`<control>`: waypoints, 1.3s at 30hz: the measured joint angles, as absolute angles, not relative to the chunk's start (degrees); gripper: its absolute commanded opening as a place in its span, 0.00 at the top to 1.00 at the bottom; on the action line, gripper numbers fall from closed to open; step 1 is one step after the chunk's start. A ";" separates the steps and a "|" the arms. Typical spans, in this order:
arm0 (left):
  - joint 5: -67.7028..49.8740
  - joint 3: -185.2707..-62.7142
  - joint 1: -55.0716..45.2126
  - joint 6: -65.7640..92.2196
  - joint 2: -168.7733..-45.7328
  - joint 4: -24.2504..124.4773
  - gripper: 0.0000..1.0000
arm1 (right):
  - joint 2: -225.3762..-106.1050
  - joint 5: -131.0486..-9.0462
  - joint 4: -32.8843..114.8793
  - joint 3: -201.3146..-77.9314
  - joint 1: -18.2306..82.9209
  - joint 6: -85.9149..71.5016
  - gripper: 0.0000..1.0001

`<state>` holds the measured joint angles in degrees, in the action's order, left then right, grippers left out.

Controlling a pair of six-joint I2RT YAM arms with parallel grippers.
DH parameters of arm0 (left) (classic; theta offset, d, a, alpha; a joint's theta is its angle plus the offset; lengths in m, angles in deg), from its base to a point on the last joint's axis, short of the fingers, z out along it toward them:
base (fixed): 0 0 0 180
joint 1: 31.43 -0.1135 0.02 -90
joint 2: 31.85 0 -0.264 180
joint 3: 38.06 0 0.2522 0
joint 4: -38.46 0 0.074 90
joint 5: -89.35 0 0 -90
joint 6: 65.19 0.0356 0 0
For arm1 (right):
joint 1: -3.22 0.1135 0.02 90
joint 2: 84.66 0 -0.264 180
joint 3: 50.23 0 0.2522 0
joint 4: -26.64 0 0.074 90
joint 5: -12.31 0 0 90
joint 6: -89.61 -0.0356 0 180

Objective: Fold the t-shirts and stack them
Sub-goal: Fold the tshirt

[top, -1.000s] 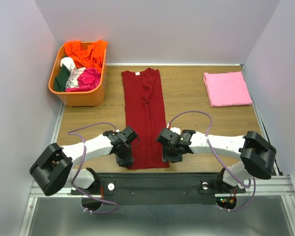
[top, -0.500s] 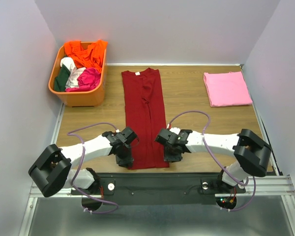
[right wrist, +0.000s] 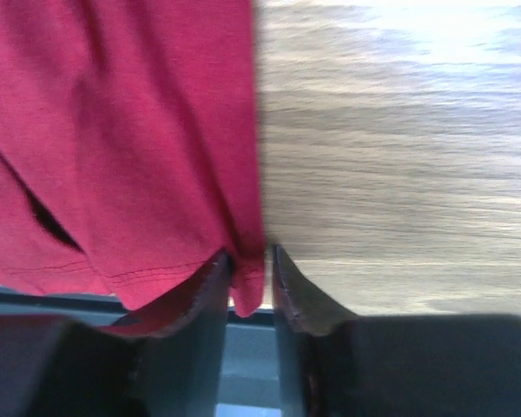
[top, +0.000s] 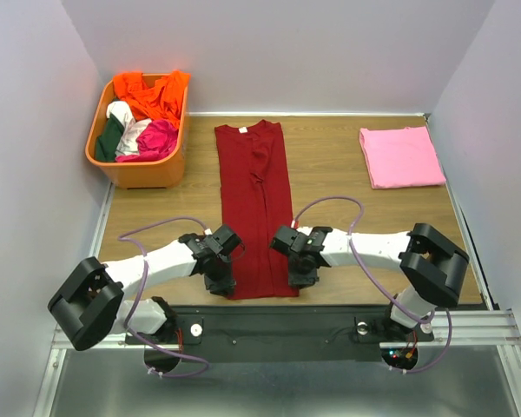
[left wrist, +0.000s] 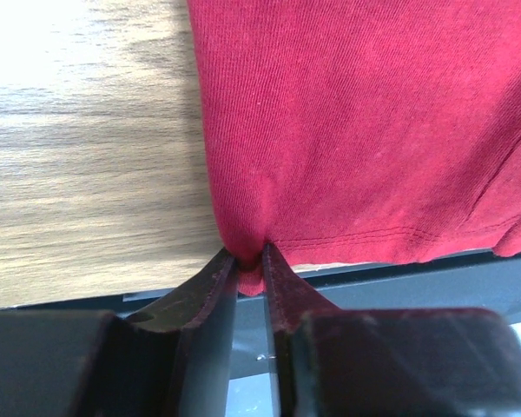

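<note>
Left claw [left wrist: 250, 254] is clamped right down on the hem corner of the maroon t-shirt [left wrist: 356, 122]. In the left wrist view you can see the fabric bunched up into a little pinch between the two dark fingers, at the bottom-center of the frame. The rest of the shirt fans out above it across the right side of that view, and bare wood shows on the left.

Right claw [right wrist: 250, 259] is doing the mirror job on the other hem corner. The tip of the corner hangs down between its fingers and looks nipped, though that view is kinda blurry. The shirt fills the left half of that frame and the wood fills the right.

From the top camera, both claws sit at the bottom end of the maroon shirt, one on each corner, with the arms coming in from either side low in the frame. The shirt is folded into a long narrow strip lying flat on the tabletop [top: 330, 191]. It runs straight up the middle of the picture, with its small white neck label [top: 241, 130] at the top end.

The pink t-shirt [top: 401, 156] is well apart from all that, in the upper right. It's folded into a neat square, flat on the wood, and nothing is touching it.

The orange basket [top: 143, 174] sits in the upper left, just beside the collar end of the maroon shirt. It holds a heap of clothes [top: 148, 113] in orange, white, green and hot pink.
</note>
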<state>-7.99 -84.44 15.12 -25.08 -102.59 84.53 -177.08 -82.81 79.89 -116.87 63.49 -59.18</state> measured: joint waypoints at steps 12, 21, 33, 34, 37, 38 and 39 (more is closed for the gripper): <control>-8.90 -83.94 15.42 -24.99 -100.88 83.35 1.00 | -177.52 -77.90 77.24 -116.41 63.27 -59.07 0.99; -10.57 -83.77 15.81 -26.52 -90.81 86.28 1.00 | -170.31 -77.98 82.07 -112.68 63.25 -58.17 0.99; -4.66 -96.73 12.71 -23.88 -99.83 87.72 1.00 | -170.20 -81.37 89.46 -127.17 50.94 -49.21 0.99; -3.59 -99.26 11.66 -22.83 -101.41 87.85 1.00 | -171.16 -81.76 89.66 -129.37 49.39 -47.75 0.99; -1.58 -105.49 8.16 -19.77 -105.43 87.55 1.00 | -174.79 -82.27 90.40 -136.24 45.28 -43.50 0.99; -1.12 -106.98 7.12 -18.76 -106.65 87.24 1.00 | -176.01 -82.44 90.29 -138.01 44.32 -42.37 0.99; -0.40 -108.97 5.65 -17.47 -108.23 86.81 1.00 | -177.93 -82.44 90.33 -140.70 42.77 -40.62 0.99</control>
<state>-0.40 -108.97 5.65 -17.47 -108.23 86.81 -177.93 -82.44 90.33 -140.70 42.77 -40.62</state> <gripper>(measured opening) 0.037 0.030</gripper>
